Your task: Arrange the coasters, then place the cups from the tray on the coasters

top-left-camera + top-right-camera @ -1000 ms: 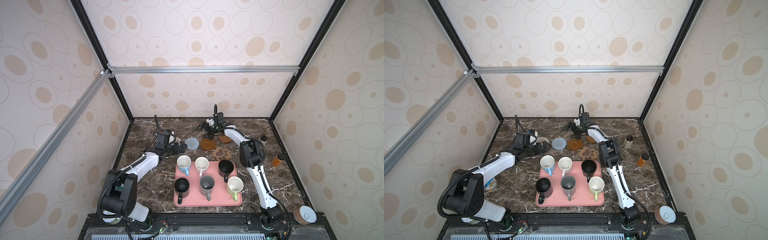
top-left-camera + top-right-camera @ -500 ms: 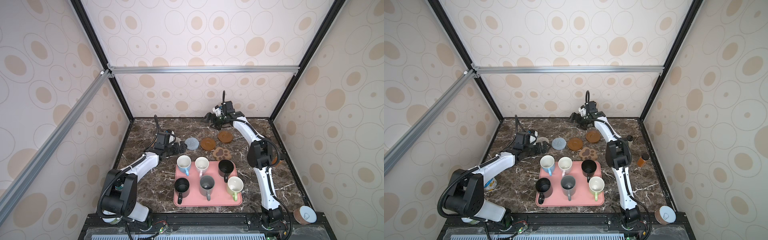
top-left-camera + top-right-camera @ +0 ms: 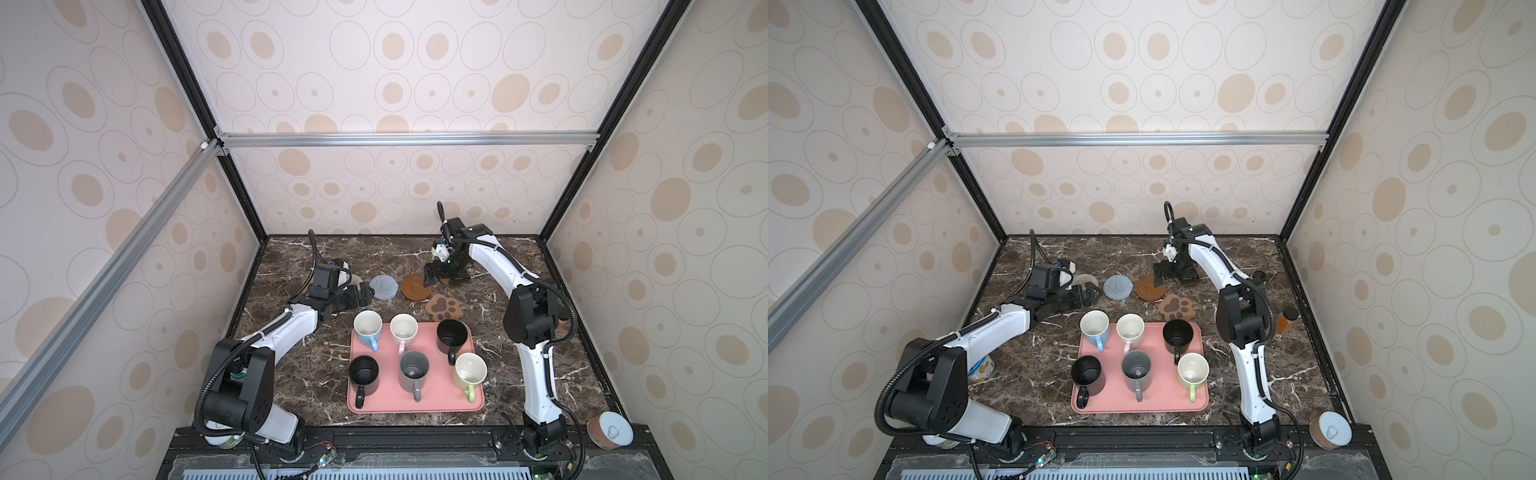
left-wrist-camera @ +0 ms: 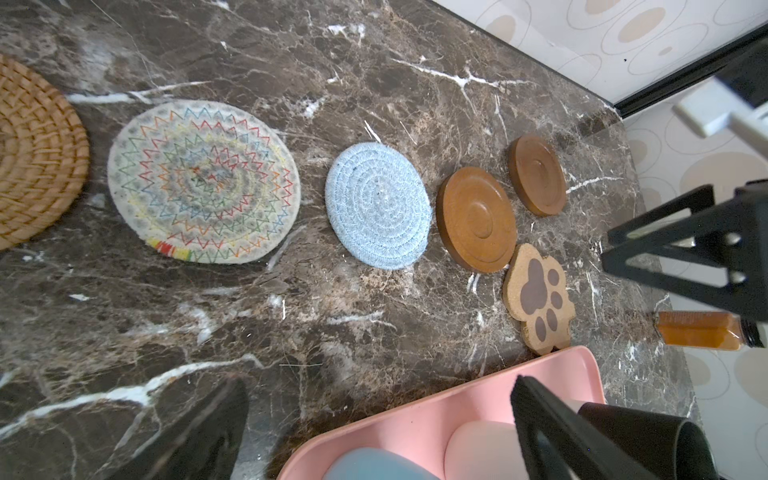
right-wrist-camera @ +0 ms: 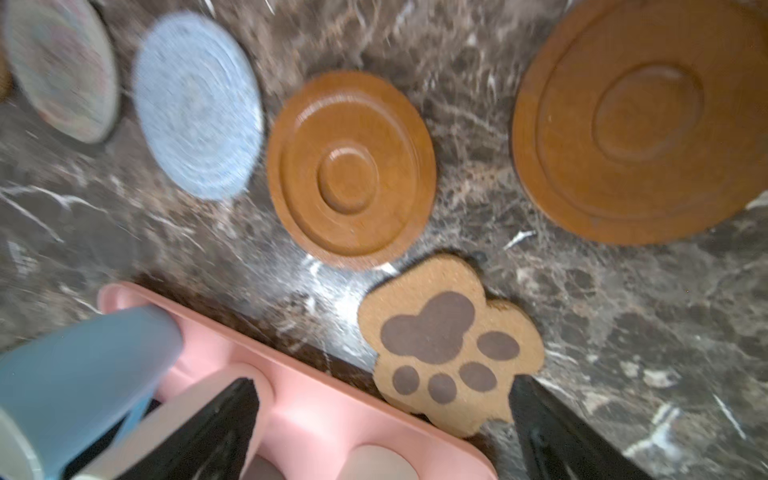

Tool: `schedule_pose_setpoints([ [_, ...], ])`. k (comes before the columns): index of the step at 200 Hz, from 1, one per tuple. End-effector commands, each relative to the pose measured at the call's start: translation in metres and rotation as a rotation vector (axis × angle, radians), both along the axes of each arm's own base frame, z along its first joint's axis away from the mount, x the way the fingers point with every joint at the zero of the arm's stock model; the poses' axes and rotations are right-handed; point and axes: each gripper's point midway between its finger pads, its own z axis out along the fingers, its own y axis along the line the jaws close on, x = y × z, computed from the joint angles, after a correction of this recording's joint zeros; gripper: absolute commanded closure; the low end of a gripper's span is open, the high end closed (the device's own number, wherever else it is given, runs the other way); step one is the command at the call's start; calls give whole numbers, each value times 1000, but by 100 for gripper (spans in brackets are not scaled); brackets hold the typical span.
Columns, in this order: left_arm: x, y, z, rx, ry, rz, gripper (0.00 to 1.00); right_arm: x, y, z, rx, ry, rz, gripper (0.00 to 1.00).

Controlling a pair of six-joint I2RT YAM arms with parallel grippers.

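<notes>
The coasters lie in a row behind the tray: tan rattan [image 4: 37,153], cream woven [image 4: 203,183], grey-blue woven [image 3: 383,286], a wooden disc [image 3: 415,287], a second wooden disc [image 4: 538,174], and the paw [image 3: 444,306] at the tray's far rim. Several cups stand on the pink tray [image 3: 415,409]: light blue [image 3: 368,328], pink [image 3: 404,330], black [image 3: 451,334], black [image 3: 363,372], grey [image 3: 413,370], green [image 3: 469,372]. My left gripper [image 3: 359,296] is open and empty, low by the tray's far left corner. My right gripper [image 3: 445,277] hangs open and empty over the second disc.
An amber bottle [image 3: 1285,320] stands right of the right arm's elbow, with a small dark bottle [image 3: 1260,275] behind it. A white-lidded can [image 3: 610,430] sits at the front right corner. Another can [image 3: 982,368] stands beside the left arm's base.
My right gripper rose toward the back wall, then came forward and down over the second wooden disc. The right wrist view is blurred. The left arm has not moved.
</notes>
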Motion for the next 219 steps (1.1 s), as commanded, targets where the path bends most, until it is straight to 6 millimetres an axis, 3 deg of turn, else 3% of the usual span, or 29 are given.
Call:
schedule_pose_setpoints([
  [1, 5, 0, 13, -16, -34, 8, 0, -29, -14, -1, -176, 19, 117, 1],
  [105, 2, 1, 14, -16, -37, 10, 0, -42, -10, -44, -388, 55, 196, 1],
  [219, 3, 1, 18, -11, -41, 7, 0, -32, -18, -75, -489, 71, 174, 1],
])
